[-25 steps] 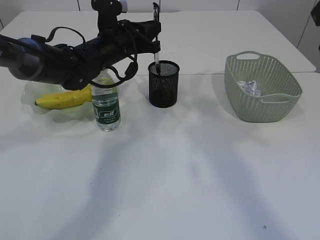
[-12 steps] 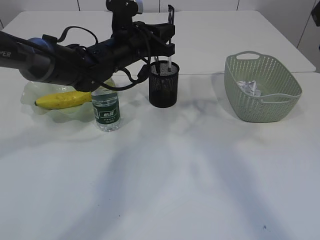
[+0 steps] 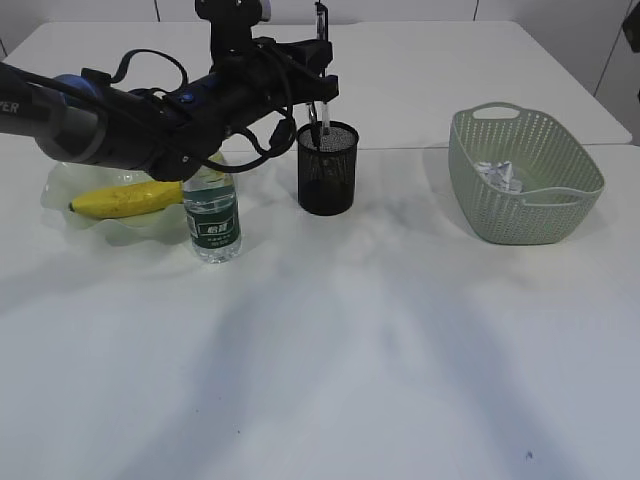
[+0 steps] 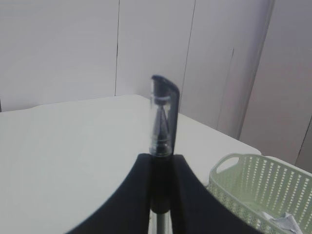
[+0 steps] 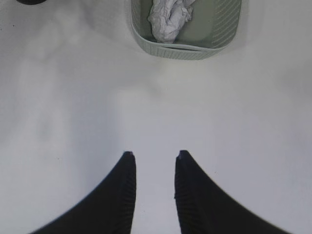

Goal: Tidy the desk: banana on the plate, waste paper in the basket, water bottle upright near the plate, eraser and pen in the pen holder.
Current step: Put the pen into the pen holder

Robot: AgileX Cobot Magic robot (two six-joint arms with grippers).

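My left gripper [image 3: 320,72] is shut on a clear pen with a dark cap [image 3: 321,20], held upright over the black mesh pen holder [image 3: 328,175]. The pen's lower end dips into the holder's mouth. In the left wrist view the pen [image 4: 163,117] rises between the fingers of the left gripper [image 4: 162,161]. The banana [image 3: 125,198] lies on the pale plate [image 3: 60,185]. The water bottle [image 3: 211,215] stands upright beside the plate. Waste paper [image 3: 500,175] lies in the green basket [image 3: 560,215]. My right gripper [image 5: 153,156] hangs open and empty over the table. The eraser is hidden.
The left arm stretches from the left edge across the plate and bottle. In the right wrist view the basket [image 5: 214,41] with the paper [image 5: 168,17] is straight ahead, and the pen holder's edge [image 5: 31,1] shows at the top left.
The left gripper carried the pen to the right over the holder, then came back a little to the left. The right gripper has stayed put.
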